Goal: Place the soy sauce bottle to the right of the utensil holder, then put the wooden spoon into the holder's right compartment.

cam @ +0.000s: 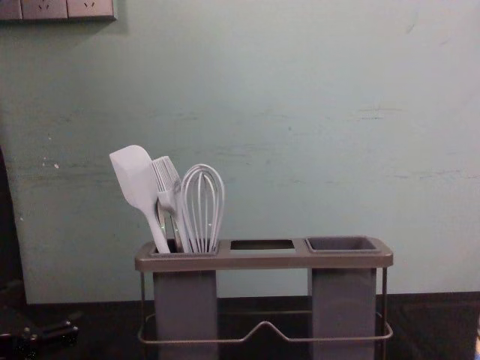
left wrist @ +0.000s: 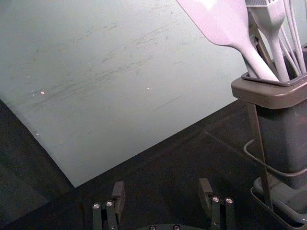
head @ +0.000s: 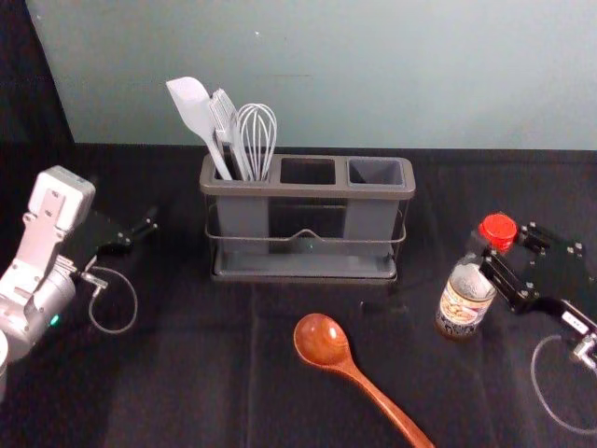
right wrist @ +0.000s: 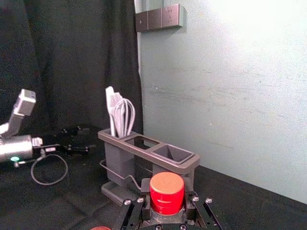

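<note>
The clear soy sauce bottle with a red cap and a printed label [head: 464, 301] is on the right side of the table, to the right of the holder and nearer the front, leaning a little, its cap towards the right. The black right gripper [head: 505, 250] is closed on it just under the cap; whether its base touches the table I cannot tell. It should be stiff and smooth, fairly heavy if full, and liable to swing or tip with the hold so high, so it wants a firm neck grip and a level base before release. Setting it down upright looks like the step in hand. In front of the holder lies the glossy reddish-brown wooden spoon [head: 324, 341], bowl towards the holder. It should be light, rigid and rather slippery; the slim handle is the place to take it, away from the round bowl, which could roll it. The grey-brown plastic utensil holder [head: 308, 190] has an empty right compartment [head: 371, 220], while a white spatula [head: 194, 110], brush [head: 224, 117] and whisk [head: 256, 135] stand in its left one. The left gripper [left wrist: 162, 192] is idle at the holder's left, fingers spread with nothing between them.
</note>
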Motion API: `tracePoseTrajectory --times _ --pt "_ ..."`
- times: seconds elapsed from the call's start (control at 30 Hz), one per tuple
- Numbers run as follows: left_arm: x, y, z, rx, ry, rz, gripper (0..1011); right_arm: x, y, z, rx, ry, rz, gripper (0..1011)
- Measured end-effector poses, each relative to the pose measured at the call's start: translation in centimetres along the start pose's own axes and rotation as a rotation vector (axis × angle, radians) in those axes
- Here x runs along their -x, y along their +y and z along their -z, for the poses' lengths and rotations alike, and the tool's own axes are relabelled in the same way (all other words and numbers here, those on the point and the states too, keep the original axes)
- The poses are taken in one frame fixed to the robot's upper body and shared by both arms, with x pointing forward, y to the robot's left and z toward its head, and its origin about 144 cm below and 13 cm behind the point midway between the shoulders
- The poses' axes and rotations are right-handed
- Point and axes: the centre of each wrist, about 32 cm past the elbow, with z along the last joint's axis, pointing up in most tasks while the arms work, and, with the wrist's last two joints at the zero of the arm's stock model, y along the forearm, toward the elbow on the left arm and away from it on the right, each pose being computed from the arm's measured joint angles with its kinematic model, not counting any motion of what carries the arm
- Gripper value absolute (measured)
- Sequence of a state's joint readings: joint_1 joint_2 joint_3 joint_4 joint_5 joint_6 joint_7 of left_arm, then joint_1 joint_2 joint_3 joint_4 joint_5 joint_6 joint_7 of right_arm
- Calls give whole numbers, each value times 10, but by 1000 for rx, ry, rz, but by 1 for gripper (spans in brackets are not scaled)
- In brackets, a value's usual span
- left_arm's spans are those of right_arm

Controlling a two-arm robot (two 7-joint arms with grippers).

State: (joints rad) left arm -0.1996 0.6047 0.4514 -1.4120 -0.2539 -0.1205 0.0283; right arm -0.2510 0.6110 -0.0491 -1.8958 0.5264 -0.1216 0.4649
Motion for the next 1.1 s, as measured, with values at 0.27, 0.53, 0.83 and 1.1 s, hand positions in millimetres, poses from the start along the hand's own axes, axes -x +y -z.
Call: tracePoseTrajectory --times 0.27,0.53,0.83,1.1 --pt "0 0 0 0 0 0 1005 -20 22 2 31 -12 7 382" --pt "0 0 0 0 0 0 1005 -34 43 3 43 -5 5 382" --pt "0 0 0 0 0 0 1005 -44 64 11 58 -3 15 382" --pt "0 0 0 0 0 0 1005 -47 73 23 50 -7 47 382"
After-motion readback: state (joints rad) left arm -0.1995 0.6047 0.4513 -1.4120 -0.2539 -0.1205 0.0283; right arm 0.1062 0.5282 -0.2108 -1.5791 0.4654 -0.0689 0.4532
